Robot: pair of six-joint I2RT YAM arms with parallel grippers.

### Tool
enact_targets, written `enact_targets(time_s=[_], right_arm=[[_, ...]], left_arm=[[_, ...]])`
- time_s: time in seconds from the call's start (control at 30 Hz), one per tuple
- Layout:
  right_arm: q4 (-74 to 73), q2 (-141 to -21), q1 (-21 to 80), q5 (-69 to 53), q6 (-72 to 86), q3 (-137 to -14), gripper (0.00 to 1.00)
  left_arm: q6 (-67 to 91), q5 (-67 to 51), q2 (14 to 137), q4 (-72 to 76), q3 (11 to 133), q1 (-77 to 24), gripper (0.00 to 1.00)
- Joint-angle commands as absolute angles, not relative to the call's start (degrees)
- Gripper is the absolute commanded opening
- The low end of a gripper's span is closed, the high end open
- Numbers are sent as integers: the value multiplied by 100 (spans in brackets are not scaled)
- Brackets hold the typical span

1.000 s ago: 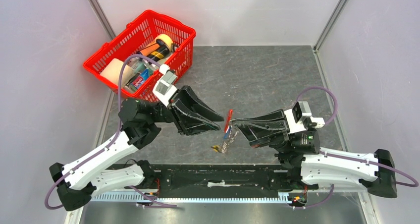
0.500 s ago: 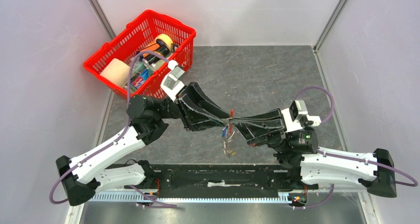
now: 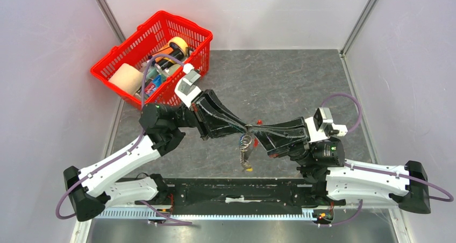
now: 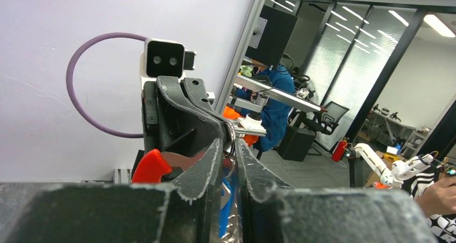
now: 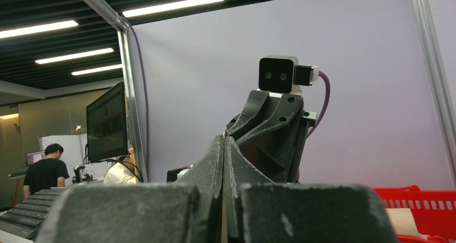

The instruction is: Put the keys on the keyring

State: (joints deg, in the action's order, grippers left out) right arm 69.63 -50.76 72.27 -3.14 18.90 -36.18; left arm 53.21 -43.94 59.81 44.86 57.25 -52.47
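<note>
- Since a second ago the left gripper (image 3: 243, 128) has moved in slightly from close by, its jaws then gaping. It now meets the right gripper (image 3: 255, 131) tip to tip over the middle of the table (image 3: 301, 87).
- Nearest me, the arms reach in from their bases, one on each side: two arms, two grippers.
- The right gripper's jaws are pressed flat together in its own wrist view. From the left wrist view the red crescent of the keyring (image 4: 152, 166) sits against its fingers, so I take it to be pinching the clip. The silvery fringe hangs free below, off the tabletop as far as I can judge.
- The left gripper's jaws are drawn to a narrow slit. The blue head of the keys (image 4: 224, 200) shows in that slit but hangs below the fingertips, with the ring at the tips.
- Key and ring have been brought together, and both are held up in the air. Whether the key is threaded yet I cannot tell. Hooking it on and letting go seems to be what is left.
- I count one blue key and one keyring.
- Farthest back, in the far left corner, stands one red basket (image 3: 152, 55) of odds and ends, with neither gripper near it.
</note>
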Motion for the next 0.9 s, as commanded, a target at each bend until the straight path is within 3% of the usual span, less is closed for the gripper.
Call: enact_targets(time_s=[0.0,0.13,0.33,0.5,0.67,0.87], right_arm=[[7361,-5085,7225,-96,1819,-3799,0],[7356,-5074,7220,-114,1796,-3788,0],[6800,-4762,7225,-100,1686,-3767,0],[5607,-4255,7225,-35,1620,-3835,15],[3507,-3652,7225,555,1534,-4207,48],[484,-3326,7222,1519,1507,-5121,55]], left_arm=[[5398,-4553,5967,4646,5722,-5256,15],[5253,-4554,5935,4480,5738,-5251,3],[5145,-4583,5886,4218,5804,-5251,2],[4931,-4605,5786,3816,5845,-5254,2],[4392,-4448,5650,3021,5840,-5255,2],[3696,-3903,5661,2075,5901,-5256,2]])
